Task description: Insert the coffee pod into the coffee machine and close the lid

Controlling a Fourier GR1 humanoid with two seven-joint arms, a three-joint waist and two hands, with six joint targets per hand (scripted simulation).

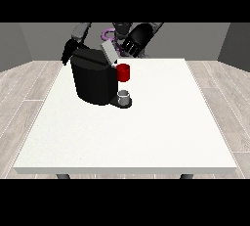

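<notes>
Here coffee machine (95,80) near table (146,142) far edge, lid (109,52) raised.

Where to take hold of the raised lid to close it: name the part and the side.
Take the lid at its free upper end, coming from above and behind. It stands tilted up off the coffee machine, hinged low by the red part, so pressing its top probably swings it shut. The hand at the view's right hovers closest.

A plain test room or lab is suggested rather than a furnished home. A large white bench (146,137) is set on pale grey wood-plank flooring (22,85), and bare grey walls (29,41) are seen at 12 o'clock. A humanoid robot (117,32) is stationed behind the bench.
</notes>
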